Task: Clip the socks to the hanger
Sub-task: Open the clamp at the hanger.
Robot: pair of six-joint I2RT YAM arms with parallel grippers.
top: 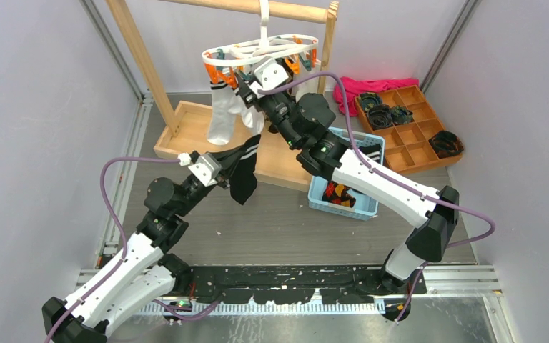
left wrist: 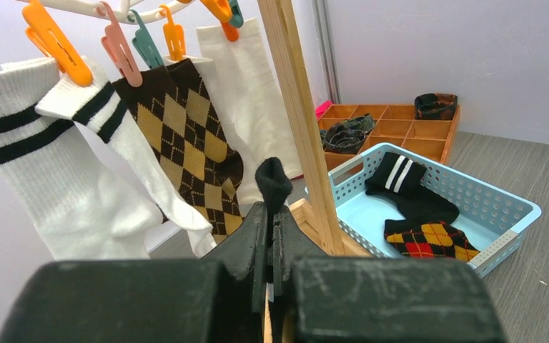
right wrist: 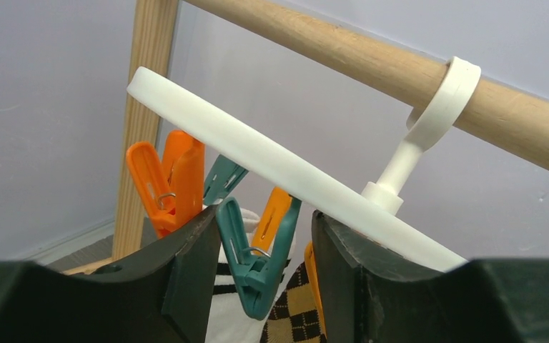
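Note:
My left gripper (left wrist: 270, 214) is shut on a black sock (left wrist: 274, 180), whose end sticks up past the fingertips. From above, that sock (top: 245, 171) hangs from the left gripper (top: 221, 170) in front of the rack, its white cuff stripes showing. A second black sock (left wrist: 407, 189) lies in the blue basket (left wrist: 504, 214). The white hanger (right wrist: 257, 153) hangs by its hook from the wooden bar. My right gripper (right wrist: 264, 229) is open, its jaws on either side of a teal clip (right wrist: 257, 268) under the ring. The right gripper (top: 248, 81) sits just below the hanger (top: 271, 48).
White socks (left wrist: 57, 186) and a brown argyle sock (left wrist: 193, 143) hang from clips on the hanger. An upright of the wooden rack (left wrist: 304, 121) stands close to my left fingers. An argyle sock (left wrist: 429, 239) lies in the basket. A compartment tray (top: 407, 125) and pink cloth (top: 372, 89) sit back right.

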